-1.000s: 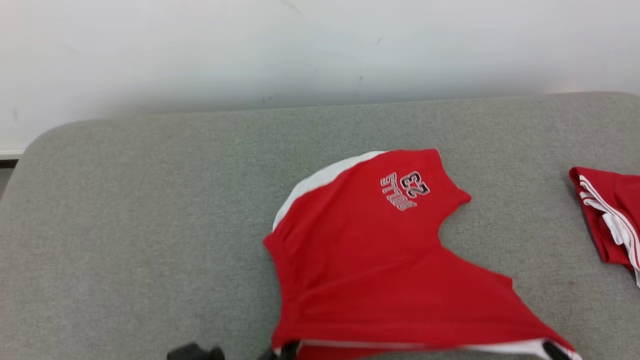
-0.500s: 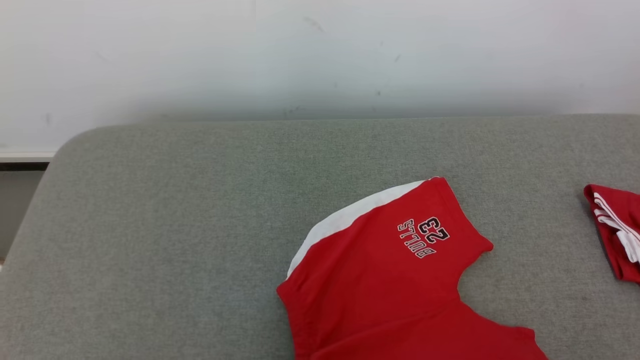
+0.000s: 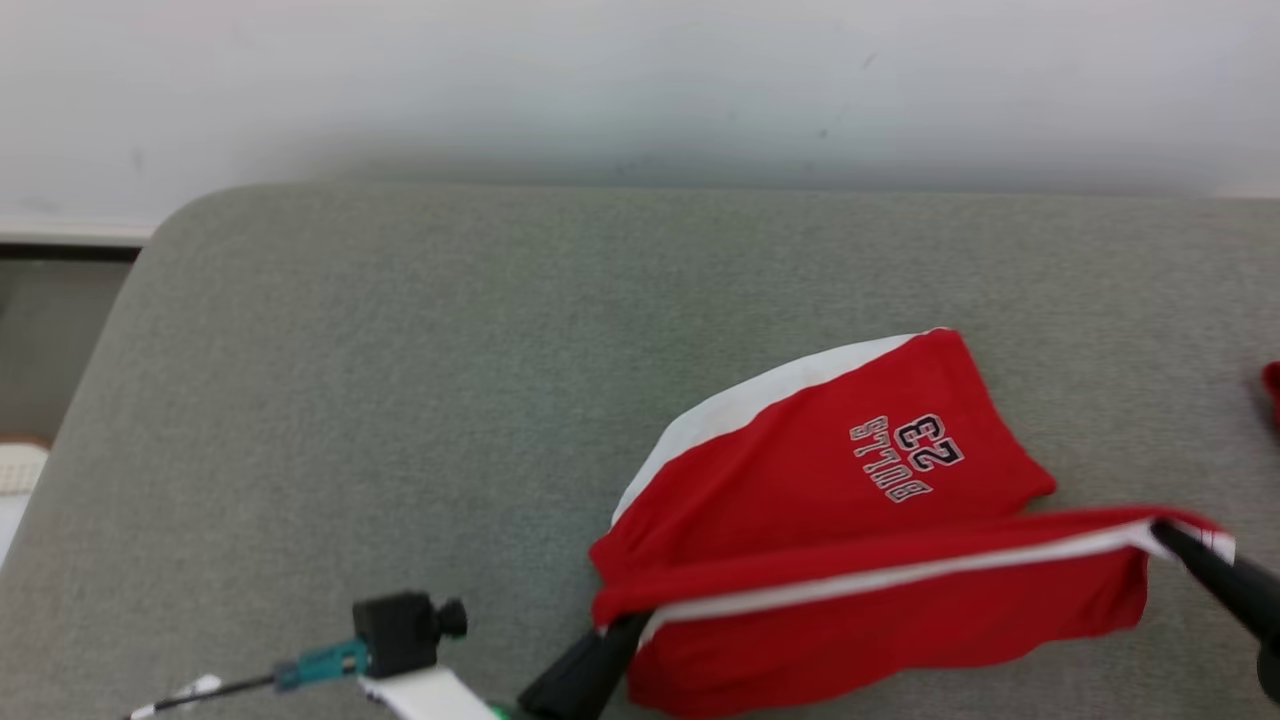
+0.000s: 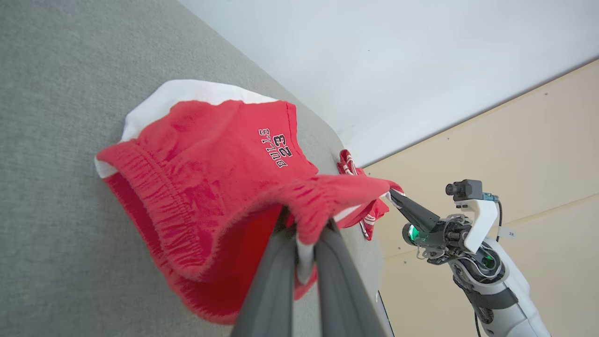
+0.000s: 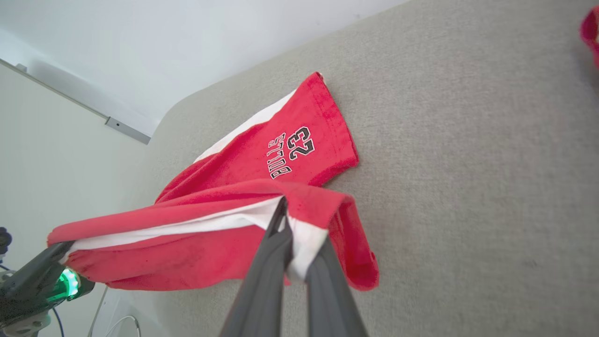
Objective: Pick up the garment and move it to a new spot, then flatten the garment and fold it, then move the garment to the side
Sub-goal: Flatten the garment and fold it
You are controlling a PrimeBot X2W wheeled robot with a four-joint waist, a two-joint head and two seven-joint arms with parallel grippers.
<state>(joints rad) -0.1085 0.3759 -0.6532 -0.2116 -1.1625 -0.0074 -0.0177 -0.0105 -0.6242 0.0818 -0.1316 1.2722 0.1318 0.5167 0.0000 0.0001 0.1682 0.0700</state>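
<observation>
The garment [image 3: 820,470] is a pair of red shorts with a white side panel and "BULLS 23" printed on one leg. The printed leg lies on the grey padded table [image 3: 400,400]. The white-striped side edge is lifted off the table and pulled taut between both grippers. My left gripper [image 3: 625,632] is shut on the edge's waistband end, and my right gripper [image 3: 1165,535] is shut on its leg-hem end. In the left wrist view my left gripper [image 4: 306,229] pinches the gathered waistband of the garment [image 4: 210,154]. In the right wrist view my right gripper [image 5: 285,210] pinches the white-striped edge of the garment [image 5: 290,145].
A second red and white piece of clothing [image 3: 1272,385] lies at the table's far right, also visible as a red cloth [image 4: 348,164] behind the shorts. A white wall runs behind the table. The table's rounded left corner [image 3: 170,230] drops to the floor.
The head camera has shifted. The white-striped side edge, which both grippers already held, is now stretched between them, above the rest of the shorts.
</observation>
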